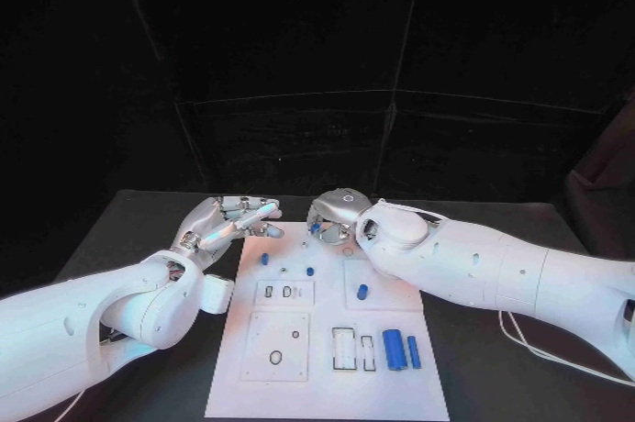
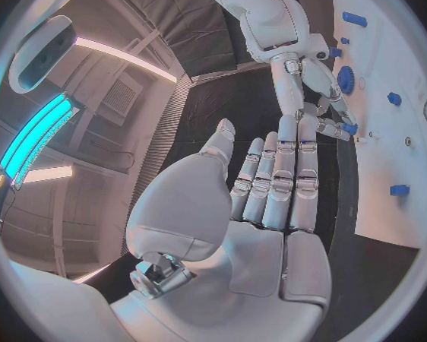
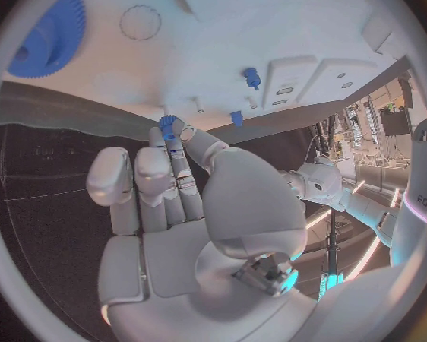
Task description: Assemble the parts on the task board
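Right hand [image 1: 338, 216] sits over the far end of the task board [image 1: 317, 372], fingers pointed down at it. In the right wrist view its fingertips [image 3: 175, 133] pinch a small blue gear [image 3: 167, 121], held just at the board surface next to a thin white peg. Beyond those fingertips, two small blue parts [image 3: 251, 77] stand on the board; off to one side lies a large blue gear [image 3: 49, 36], flat on the board.

Left hand [image 1: 236, 222] is at the board's far left corner, just beside the right hand, over the black counter [image 1: 119, 229] at the board edge. Left wrist view: fingers [image 2: 280, 175] extended, straight and close together, thumb apart, palm bare; it holds nothing. Its fingertips reach toward the right hand's fingers and stay apart from them.

Nearer the robot than both hands, on the board: a blue cylinder [image 1: 393, 349] and a slimmer blue pin [image 1: 413, 351] lie side by side to the right of an outlined slot. A short blue piece [image 1: 362, 292] lies below the right forearm, and another small blue piece [image 1: 263, 257] lies just below the left hand's fingers.
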